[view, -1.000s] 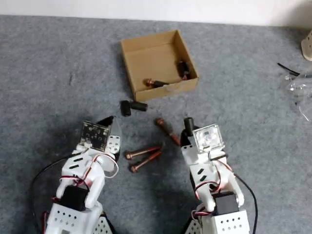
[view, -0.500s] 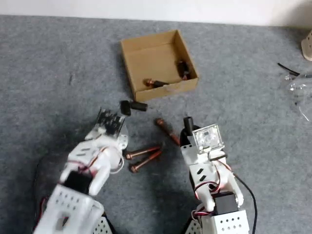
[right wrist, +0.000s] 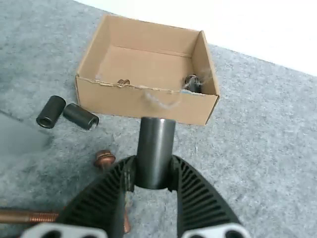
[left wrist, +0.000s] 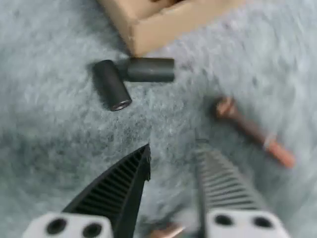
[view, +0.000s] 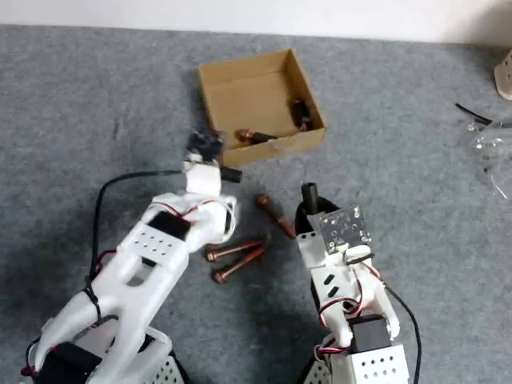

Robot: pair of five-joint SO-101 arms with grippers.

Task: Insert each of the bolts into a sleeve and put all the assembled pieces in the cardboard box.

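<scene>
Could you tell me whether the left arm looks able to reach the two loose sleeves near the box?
Probably yes: the left gripper, jaws open and empty, faces both sleeves on carpet with nothing between; the cardboard box sits close behind them.

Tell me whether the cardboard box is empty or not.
Not empty. Inside the cardboard box lie two pieces: first piece by the near wall, second piece by the right wall.

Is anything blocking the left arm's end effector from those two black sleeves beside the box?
Nothing visible. Only bare carpet lies between the open left end effector and the two sleeves; a bolt lies off to one side.
</scene>
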